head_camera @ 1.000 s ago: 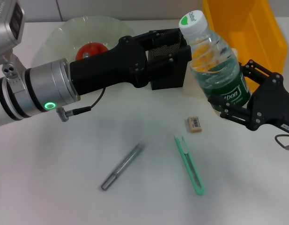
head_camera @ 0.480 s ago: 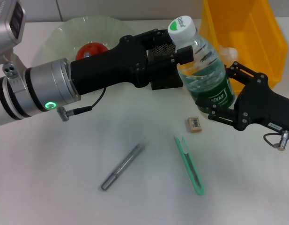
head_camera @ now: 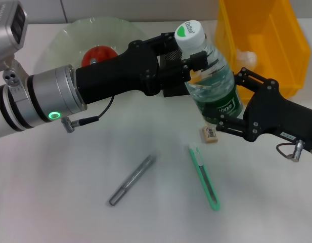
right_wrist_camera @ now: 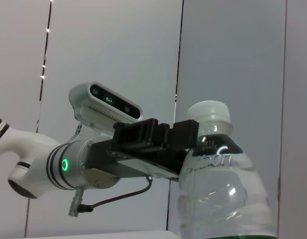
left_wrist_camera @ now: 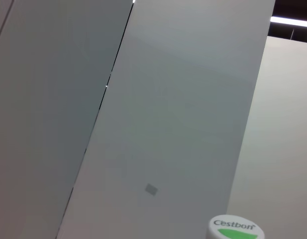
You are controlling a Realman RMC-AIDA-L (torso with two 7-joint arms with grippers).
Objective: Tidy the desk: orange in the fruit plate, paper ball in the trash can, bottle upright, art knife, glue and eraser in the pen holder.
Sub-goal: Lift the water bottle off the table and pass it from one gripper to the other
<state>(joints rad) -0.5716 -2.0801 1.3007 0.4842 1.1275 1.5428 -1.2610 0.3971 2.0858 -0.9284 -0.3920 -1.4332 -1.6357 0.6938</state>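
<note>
We saw the clear plastic green-labelled bottle [head_camera: 212, 81] clamped upright between our right gripper's [head_camera: 230, 109] closed jaws, our left gripper's [head_camera: 192, 59] jaws pinching its neck.

The right gripper [head_camera: 224, 104] holds the bottle [head_camera: 211, 83] by its lower body, roughly upright and tilted a little, over the middle of the surface [head_camera: 54, 192]. The left gripper [head_camera: 188, 61] reaches across from the left and meets the bottle's neck just below the cap. Directly behind the left gripper stands the pen holder [head_camera: 173, 83] (largely hidden by it), and farther left behind that arm sits the fruit plate [head_camera: 64, 35] with the orange [head_camera: 100, 53] in it. Behind the right gripper stands the trash can [head_camera: 262, 40], the paper ball [head_camera: 246, 55] inside. Just in front of the right gripper lies the eraser [head_camera: 210, 134]; nearer still the art knife [head_camera: 204, 177], and left of that the glue [head_camera: 131, 179].
</note>
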